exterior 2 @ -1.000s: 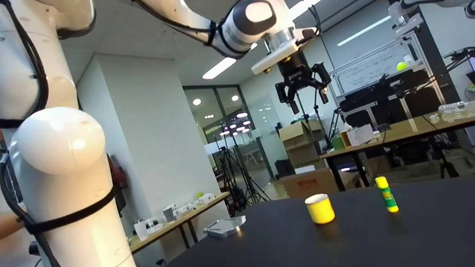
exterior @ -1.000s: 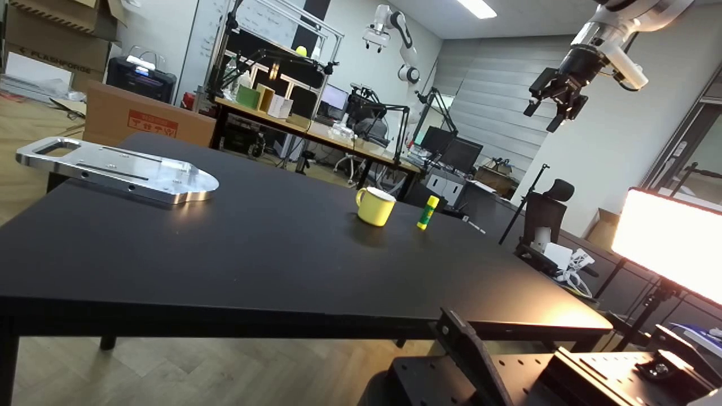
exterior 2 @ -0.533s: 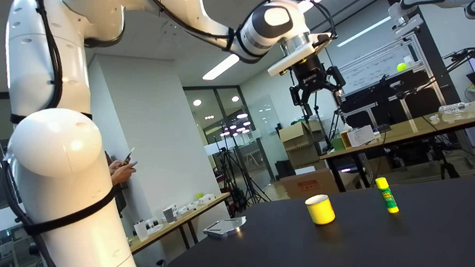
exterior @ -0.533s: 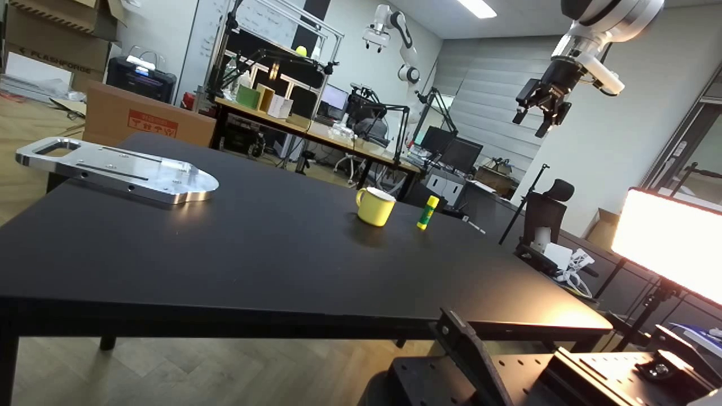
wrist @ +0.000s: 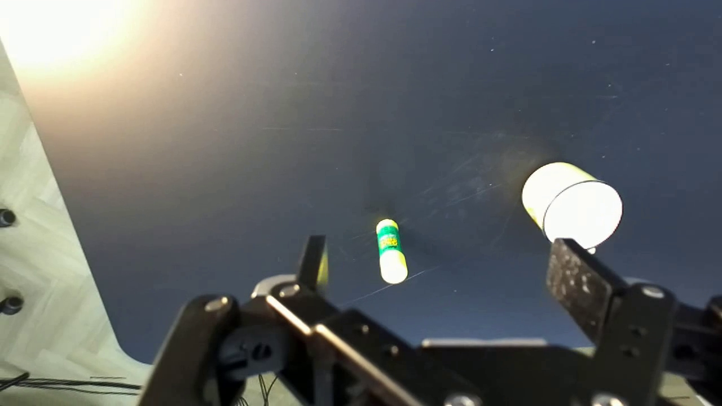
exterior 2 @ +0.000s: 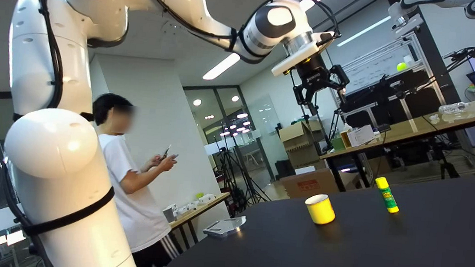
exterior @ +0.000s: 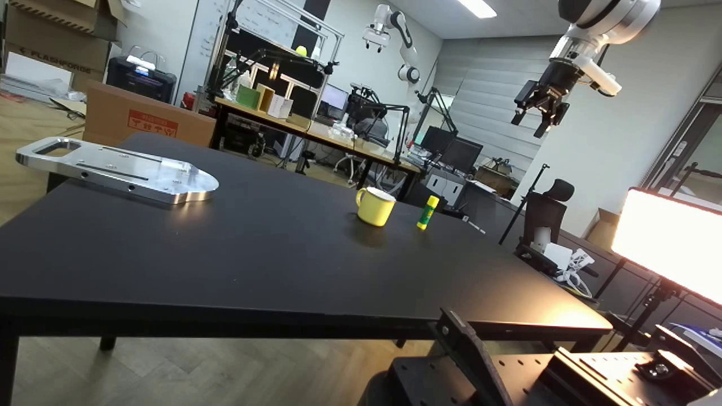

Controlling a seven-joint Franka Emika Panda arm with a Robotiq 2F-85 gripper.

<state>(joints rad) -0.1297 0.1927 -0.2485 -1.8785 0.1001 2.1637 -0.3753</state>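
From here I see a shiny metal plate lower than my claw, far from it. A bright lamp, a black chair and a brown box are well away too.

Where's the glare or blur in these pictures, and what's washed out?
Wrist view: glare whites out the table at the picture's upper left, and the mug is burnt nearly white; in an exterior view, the light panel is overexposed; in an exterior view, the person's face is blurred.
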